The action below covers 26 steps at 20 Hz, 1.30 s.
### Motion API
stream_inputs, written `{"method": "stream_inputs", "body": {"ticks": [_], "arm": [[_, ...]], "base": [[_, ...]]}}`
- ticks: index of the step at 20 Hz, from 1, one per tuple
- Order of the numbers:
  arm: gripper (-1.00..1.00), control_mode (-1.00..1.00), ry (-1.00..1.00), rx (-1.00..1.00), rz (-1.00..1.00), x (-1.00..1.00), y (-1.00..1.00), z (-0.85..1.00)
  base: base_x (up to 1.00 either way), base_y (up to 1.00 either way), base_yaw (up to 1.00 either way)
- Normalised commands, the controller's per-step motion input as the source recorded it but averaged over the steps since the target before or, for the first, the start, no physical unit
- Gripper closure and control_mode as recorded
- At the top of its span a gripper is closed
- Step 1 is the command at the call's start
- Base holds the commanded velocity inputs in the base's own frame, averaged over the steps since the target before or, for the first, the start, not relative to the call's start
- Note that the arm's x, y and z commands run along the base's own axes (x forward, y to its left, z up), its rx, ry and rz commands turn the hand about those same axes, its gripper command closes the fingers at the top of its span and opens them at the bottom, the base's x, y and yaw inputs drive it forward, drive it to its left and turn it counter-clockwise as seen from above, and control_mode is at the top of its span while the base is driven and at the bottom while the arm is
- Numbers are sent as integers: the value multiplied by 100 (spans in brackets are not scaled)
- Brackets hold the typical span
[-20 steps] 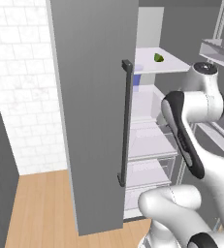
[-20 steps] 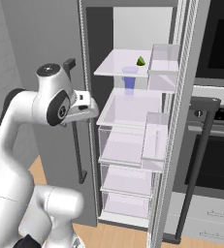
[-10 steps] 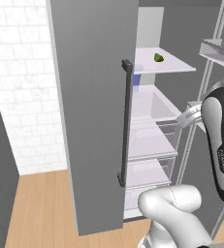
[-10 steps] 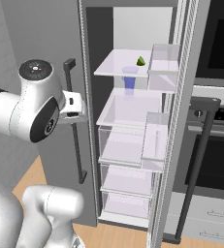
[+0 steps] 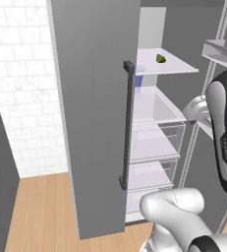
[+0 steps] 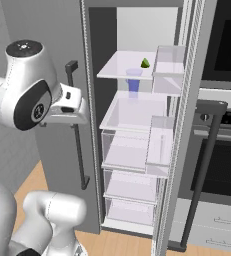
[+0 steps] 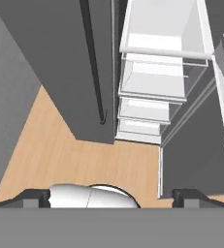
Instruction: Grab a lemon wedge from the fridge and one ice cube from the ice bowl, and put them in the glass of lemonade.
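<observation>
The fridge (image 6: 188, 95) stands with both doors open, its left door (image 5: 88, 103) swung wide with a long dark bar handle (image 5: 127, 123). On the top white shelf lies the lemon wedge (image 5: 160, 58) (image 6: 145, 63), small and yellow-green. My gripper (image 7: 111, 197) is open with nothing between its fingertips (image 7: 36, 196), and it looks down at the floor and the lower drawers. The hand (image 6: 69, 106) hangs in front of the fridge, well below and short of the wedge. The ice bowl and the glass of lemonade are out of view.
A blue cup (image 6: 133, 80) stands under the top shelf, below the wedge. Clear drawers (image 6: 129, 150) fill the lower fridge. The right door's bins (image 6: 162, 142) jut beside the opening. A black oven (image 6: 227, 45) is at the right. Wooden floor (image 7: 60, 150) lies below.
The arm has swung back toward the cameras, its elbow now large in both base views. The hand has stayed at about middle-shelf height. The jaws stayed open.
</observation>
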Motion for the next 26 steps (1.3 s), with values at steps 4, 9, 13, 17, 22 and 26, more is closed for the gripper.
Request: {"method": "stream_inputs", "body": {"ticks": [4,9,13,17,22,26], "arm": [[-100,-100,-1,0,0,-3,6,-14],[-100,-100,-10,0,0,-5,5,-20],[-100,-100,-9,0,0,0,0,-13],[-100,-100,-8,0,0,-3,0,-9],[-100,100,-1,0,-1,-1,0,-2],[-100,100,0,0,0,0,0,0]], "base": [[0,0,0],[0,0,0],[0,0,0],[0,0,0],[0,-34,-14],[3,-58,-33]]}}
